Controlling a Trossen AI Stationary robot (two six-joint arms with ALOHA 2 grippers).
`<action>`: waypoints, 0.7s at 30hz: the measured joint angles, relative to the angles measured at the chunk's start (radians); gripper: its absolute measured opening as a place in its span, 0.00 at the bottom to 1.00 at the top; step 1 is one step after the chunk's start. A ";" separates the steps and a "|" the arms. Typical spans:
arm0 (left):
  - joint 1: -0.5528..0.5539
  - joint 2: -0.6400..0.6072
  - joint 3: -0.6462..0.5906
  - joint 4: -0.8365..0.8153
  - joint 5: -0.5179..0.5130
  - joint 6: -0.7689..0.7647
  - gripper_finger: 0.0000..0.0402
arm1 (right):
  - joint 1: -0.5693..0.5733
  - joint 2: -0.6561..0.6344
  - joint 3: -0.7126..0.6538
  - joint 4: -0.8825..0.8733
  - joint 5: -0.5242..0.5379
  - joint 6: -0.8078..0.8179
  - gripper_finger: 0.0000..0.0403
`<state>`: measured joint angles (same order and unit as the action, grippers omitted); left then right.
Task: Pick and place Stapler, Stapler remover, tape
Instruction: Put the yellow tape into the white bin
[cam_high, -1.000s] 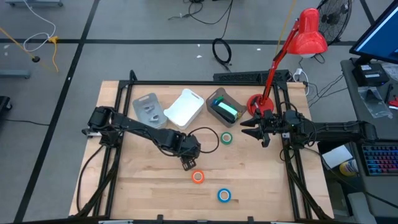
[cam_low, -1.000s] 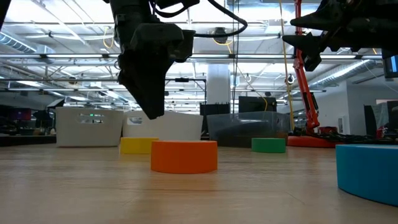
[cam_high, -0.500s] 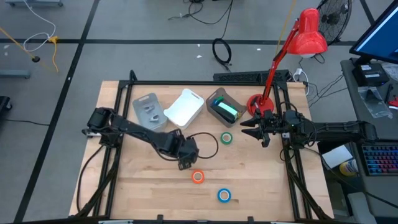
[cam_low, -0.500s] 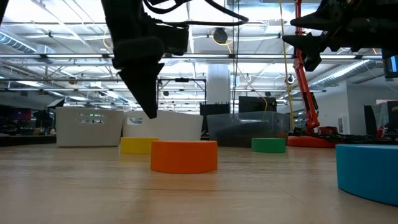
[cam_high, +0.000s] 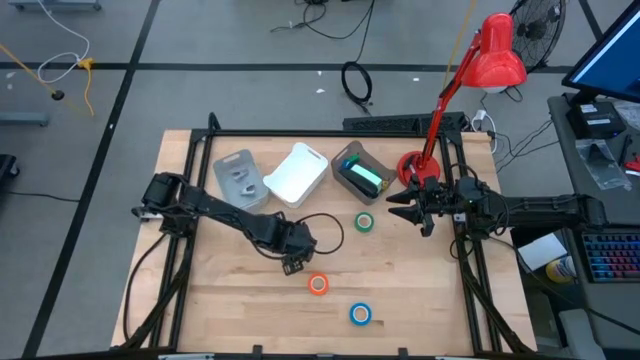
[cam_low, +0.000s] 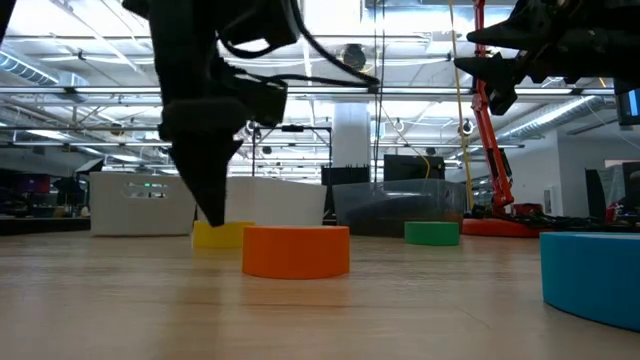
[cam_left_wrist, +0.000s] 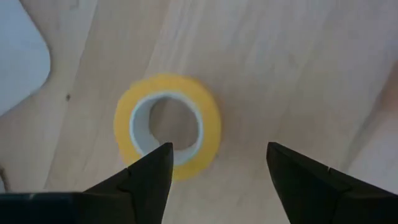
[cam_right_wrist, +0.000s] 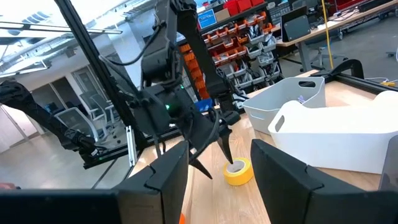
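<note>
your left gripper (cam_left_wrist: 214, 180) hangs low over the yellow tape roll (cam_left_wrist: 168, 126), toward the middle of the table (cam_high: 230, 310) and a little to its left half. in the left wrist view its two fingers stand well apart with bare wood between them. one fingertip (cam_left_wrist: 163, 154) sits at the roll's rim; the other lies off to the side of the roll. nothing is held. in the low view the fingers reach down almost to the table top right at the roll.

so the step in hand looks like the pick of the yellow roll, at the approach and not yet at the grasp. the next move calls for a small shift, so that the roll's wall, or the whole ring, comes between the fingers before you lower and close. as they stand, closing would likely catch only air or nudge the roll aside.

the other rolls lie flat and untouched: the green tape roll (cam_high: 364, 222) right of centre, the orange tape roll (cam_high: 318, 284) nearer the front edge, and the blue tape roll (cam_high: 360, 314) closest to that edge. along the back edge stand a grey tray (cam_high: 238, 176), a white bin (cam_high: 296, 174) and a dark bin (cam_high: 360, 172) holding something green, which i cannot name.

your right gripper (cam_high: 412, 212) waits raised near the right edge, beside the red lamp base (cam_high: 410, 166). its fingers are parted and empty.
</note>
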<state>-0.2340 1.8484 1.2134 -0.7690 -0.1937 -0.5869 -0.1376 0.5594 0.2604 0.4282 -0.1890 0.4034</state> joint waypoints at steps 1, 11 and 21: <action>0.001 0.000 -0.011 0.014 -0.005 -0.001 0.64 | 0.000 0.000 0.000 0.000 0.000 0.000 0.41; 0.025 0.000 -0.110 0.193 0.005 0.002 0.63 | 0.000 0.000 0.000 0.000 0.000 0.003 0.41; 0.037 -0.009 -0.142 0.209 0.061 -0.058 0.44 | 0.000 0.000 0.000 0.000 0.002 0.003 0.41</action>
<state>-0.1974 1.8392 1.0715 -0.5601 -0.1322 -0.6444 -0.1375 0.5594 0.2604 0.4282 -0.1875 0.4068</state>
